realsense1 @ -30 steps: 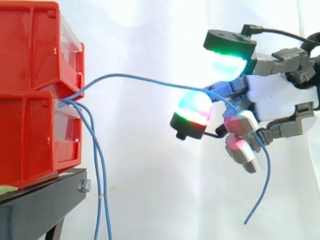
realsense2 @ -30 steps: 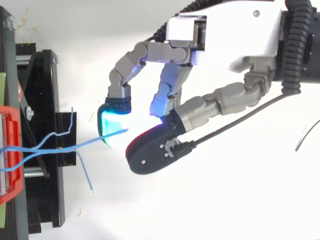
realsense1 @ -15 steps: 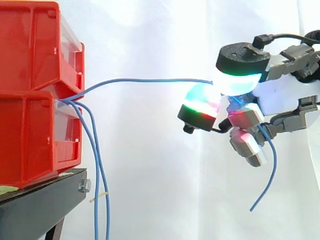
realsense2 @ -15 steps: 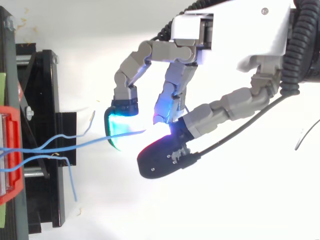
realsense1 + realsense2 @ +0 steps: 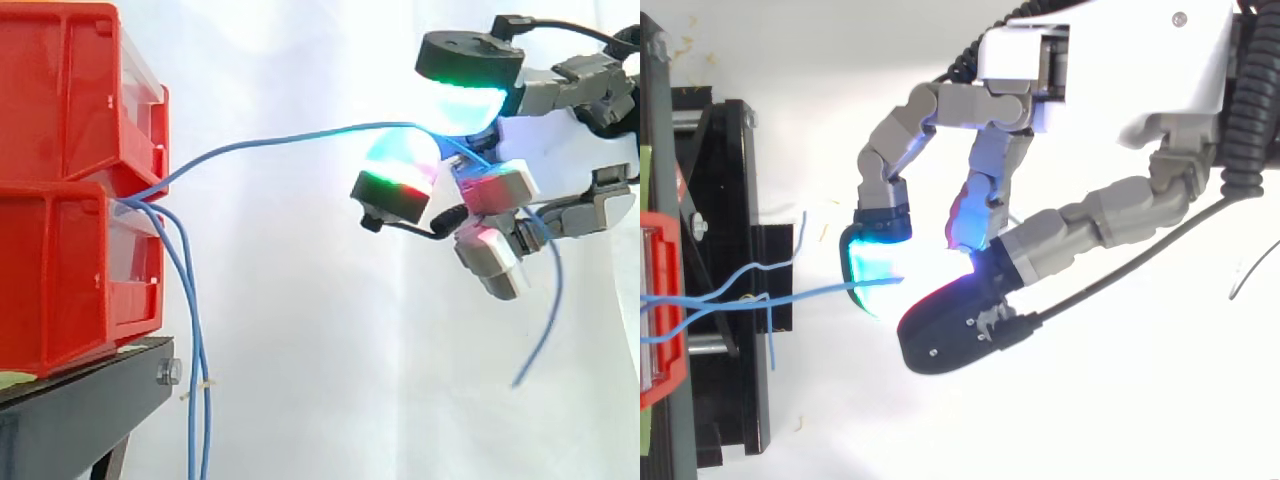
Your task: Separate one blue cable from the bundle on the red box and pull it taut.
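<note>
The hand [image 5: 565, 150], at upper right in the side view, was clenched on one blue cable [image 5: 300, 138], pinched between its glowing pads. The cable ran left in a shallow bow to the red box [image 5: 60, 230]. The bundle [image 5: 193, 340] hung at lower left. Judged step: tautening. The next move calls for drawing rightward with the grip held.

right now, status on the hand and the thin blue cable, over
Hand shut on thin blue cable. Cable runs from stacked red plastic bins, slightly bowed, not yet taut. Other blue cables hang clear below.
</note>
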